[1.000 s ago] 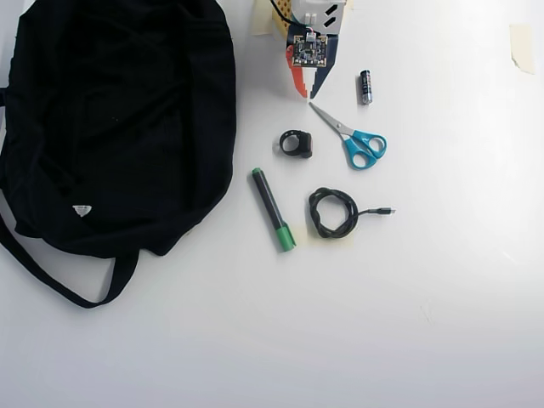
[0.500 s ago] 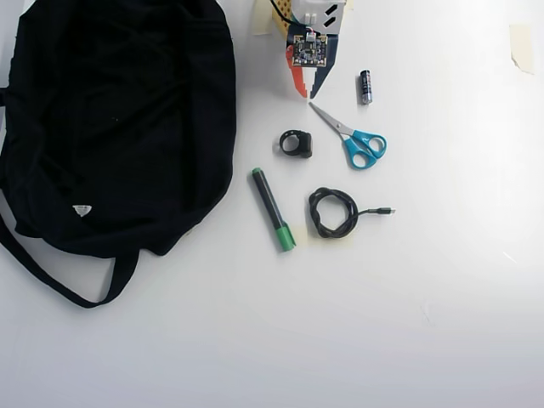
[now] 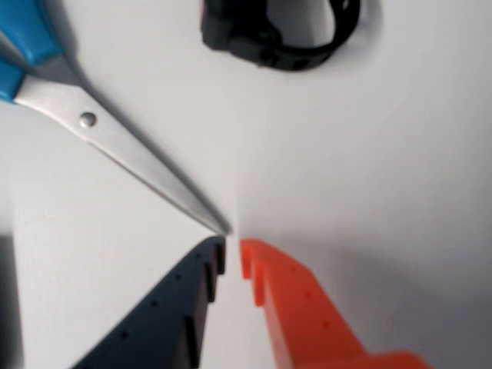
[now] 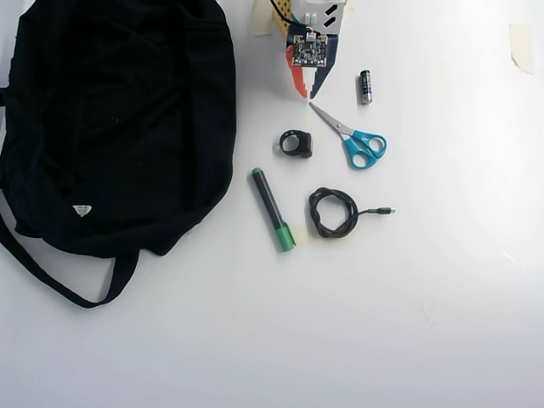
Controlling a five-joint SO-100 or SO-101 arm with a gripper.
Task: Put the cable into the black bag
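Note:
The cable (image 4: 313, 212) lies wound in a small black loop on the white table, its plug tail pointing right in the overhead view. The black bag (image 4: 119, 119) fills the left side, strap trailing toward the bottom left. My gripper (image 4: 308, 95) sits near the top centre, well above the cable and right of the bag. Its orange and dark blue jaws are closed to a sliver with nothing held. In the wrist view the gripper (image 3: 233, 257) rests just by the scissors' blade tip; cable and bag are out of that view.
Blue-handled scissors (image 4: 355, 140) (image 3: 115, 146) lie between gripper and cable. A chunky black ring (image 4: 297, 143) (image 3: 277, 34) sits just below the gripper. A black-and-green marker (image 4: 273, 208) lies left of the cable. A battery (image 4: 365, 87) stands to the gripper's right.

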